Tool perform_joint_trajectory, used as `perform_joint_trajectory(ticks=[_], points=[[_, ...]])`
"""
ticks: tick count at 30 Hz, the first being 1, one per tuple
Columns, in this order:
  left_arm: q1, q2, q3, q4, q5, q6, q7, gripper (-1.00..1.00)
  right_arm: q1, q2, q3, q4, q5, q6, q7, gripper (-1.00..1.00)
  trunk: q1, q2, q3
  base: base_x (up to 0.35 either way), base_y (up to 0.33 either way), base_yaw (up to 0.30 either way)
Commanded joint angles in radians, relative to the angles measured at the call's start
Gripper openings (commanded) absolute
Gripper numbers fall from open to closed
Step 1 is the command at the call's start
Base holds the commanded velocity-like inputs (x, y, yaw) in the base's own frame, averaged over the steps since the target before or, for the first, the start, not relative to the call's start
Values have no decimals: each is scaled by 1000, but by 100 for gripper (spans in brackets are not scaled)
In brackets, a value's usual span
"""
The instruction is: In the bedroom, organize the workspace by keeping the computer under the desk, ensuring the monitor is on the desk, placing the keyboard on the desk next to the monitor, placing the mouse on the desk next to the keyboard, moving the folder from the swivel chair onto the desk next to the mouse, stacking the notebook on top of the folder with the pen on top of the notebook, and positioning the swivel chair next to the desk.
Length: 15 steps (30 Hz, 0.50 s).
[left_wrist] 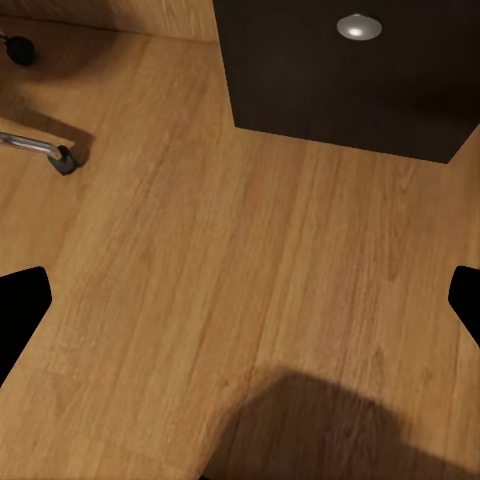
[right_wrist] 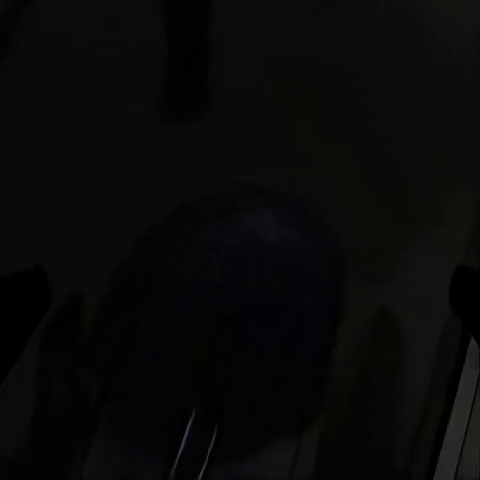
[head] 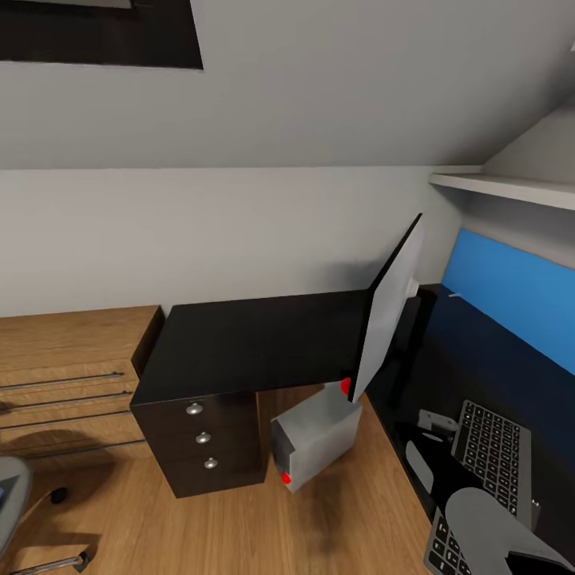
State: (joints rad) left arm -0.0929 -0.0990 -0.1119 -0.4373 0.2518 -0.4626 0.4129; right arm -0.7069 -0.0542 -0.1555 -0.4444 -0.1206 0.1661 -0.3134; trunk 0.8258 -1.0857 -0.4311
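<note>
We find monitor, keyboard on the desk, computer beneath; the rest appears outstanding, left gripper fingers spread, right one's state indeterminable.

A smooth light-grey rounded arm shell is seen at the head view's lower right, with a darker panel at its lower edge. Black fingertips are seen at both side edges of the left wrist view. The right wrist view is too dark; faint dark fingertip shapes are barely made out.
</note>
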Motion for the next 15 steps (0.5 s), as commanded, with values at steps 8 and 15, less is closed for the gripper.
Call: perform_joint_trajectory(ticks=[8, 15], points=[[-1, 1, -9, 0, 7, -4, 7, 100, 0, 0, 2, -2, -10, 4, -4, 100, 4, -8, -4, 0, 0, 0], [-1, 1, -9, 0, 7, -5, 7, 100, 0, 1, 2, -2, -10, 4, -4, 100, 19, -36, -17, 0, 0, 0]])
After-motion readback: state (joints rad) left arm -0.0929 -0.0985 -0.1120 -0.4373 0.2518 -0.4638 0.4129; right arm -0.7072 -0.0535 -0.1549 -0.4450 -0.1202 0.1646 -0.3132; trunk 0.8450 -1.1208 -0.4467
